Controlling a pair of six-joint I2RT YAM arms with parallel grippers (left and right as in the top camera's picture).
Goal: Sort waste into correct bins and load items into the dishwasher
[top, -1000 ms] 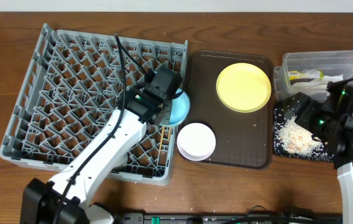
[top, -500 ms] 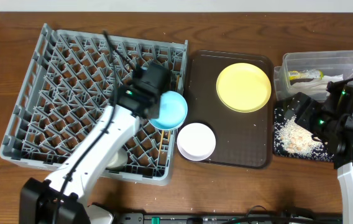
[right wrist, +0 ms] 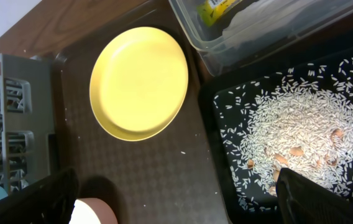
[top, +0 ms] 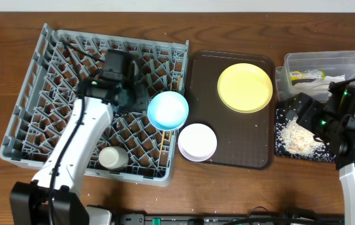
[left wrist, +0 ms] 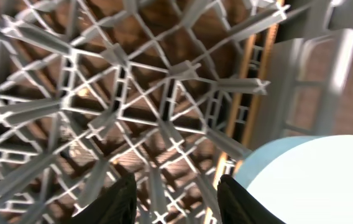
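Left gripper (left wrist: pixel 176 186) hangs over the grey rack (top: pixel 18 125) pegs, fingers apart, nothing between them. Light blue bowl (top: pixel 169 110) sits at the rack's right edge, just beside it. Right gripper (right wrist: pixel 176 177) spread wide, empty — to its left the brown tray (top: pixel 259 156) with yellow plate (top: pixel 245 87) and white bowl (top: pixel 197 141).

The left arm (top: pixel 77 140) and right arm (top: pixel 354 184) have white links, black wrist housings with small green lights, and thin black cables. The fingers (left wrist: pixel 117 200) are matte black.

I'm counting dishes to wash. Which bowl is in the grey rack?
The light blue bowl, at the rack's right edge; the small white bowl sits on the brown tray.
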